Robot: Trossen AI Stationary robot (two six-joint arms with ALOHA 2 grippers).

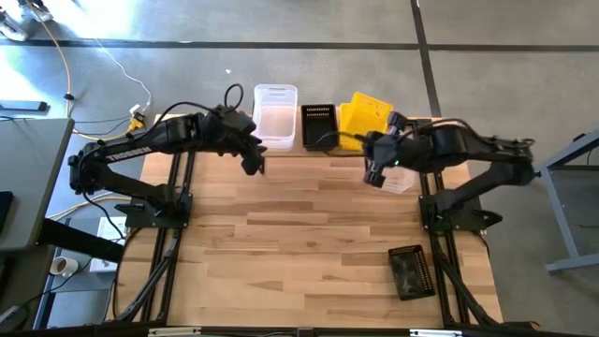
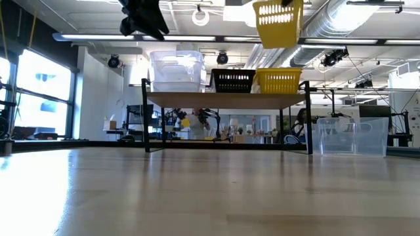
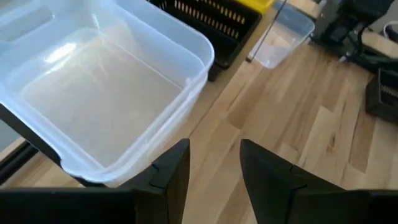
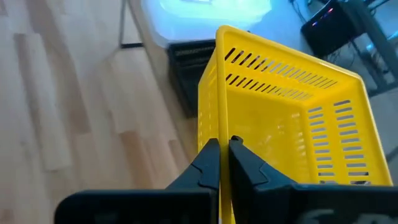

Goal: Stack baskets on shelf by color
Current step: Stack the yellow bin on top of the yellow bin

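The shelf (image 2: 226, 99) stands at the table's far edge. On it sit a clear basket (image 1: 276, 114) at the left, a black mesh basket (image 1: 319, 124) in the middle and a yellow basket (image 2: 279, 80) at the right. My right gripper (image 4: 222, 163) is shut on a second yellow basket (image 1: 365, 114), held tilted high above the shelf's right end (image 2: 279, 23). My left gripper (image 3: 214, 168) is open and empty. It hovers (image 1: 253, 161) just in front of the clear basket (image 3: 106, 81). My right gripper pinches the yellow basket's wall at its top rim (image 4: 219, 134), with one finger (image 4: 206, 163) outside the wall and the other (image 4: 242, 163) inside. The basket is lifted clear, tilted, above the yellow basket on the shelf.
A clear basket (image 1: 400, 180) rests on the table in front of the shelf's right end (image 2: 351, 136). A black mesh basket (image 1: 409, 271) lies near the table's near right corner. The table's middle and left are bare wood (image 1: 281, 234).
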